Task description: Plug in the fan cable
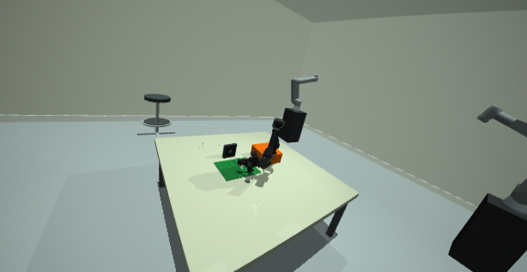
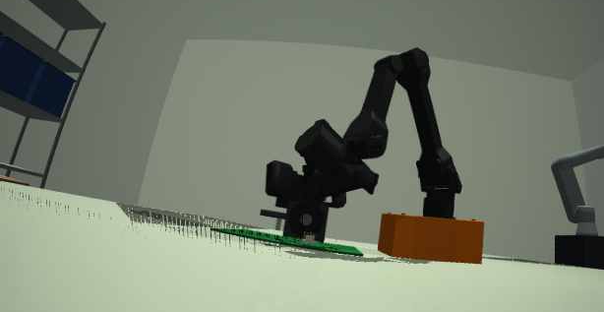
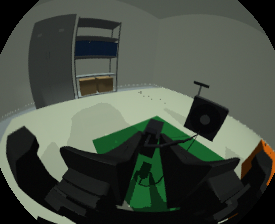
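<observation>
My gripper (image 3: 150, 135) (image 1: 241, 162) is shut on the cable's small black plug (image 3: 154, 126). It holds the plug above the green board (image 1: 225, 173) (image 2: 339, 248) (image 3: 105, 142). The dark cable runs from the plug to the right, towards the black fan (image 1: 229, 150) (image 2: 306, 218) (image 3: 206, 119), which stands upright beyond the board. The pale four-pin header (image 2: 303, 240) stands on the board in the exterior view, below the arm; the plug looks higher than it and apart from it. The wrist view does not show the header clearly, and the plug's alignment with it cannot be told.
The arm stands on an orange block (image 1: 275, 159) (image 2: 430, 237) (image 3: 268, 159) beside the board. The fan stands close to the gripper. A stool (image 1: 157, 99), shelves (image 3: 98, 60) and grey arms on black stands are away from the table (image 1: 206, 215).
</observation>
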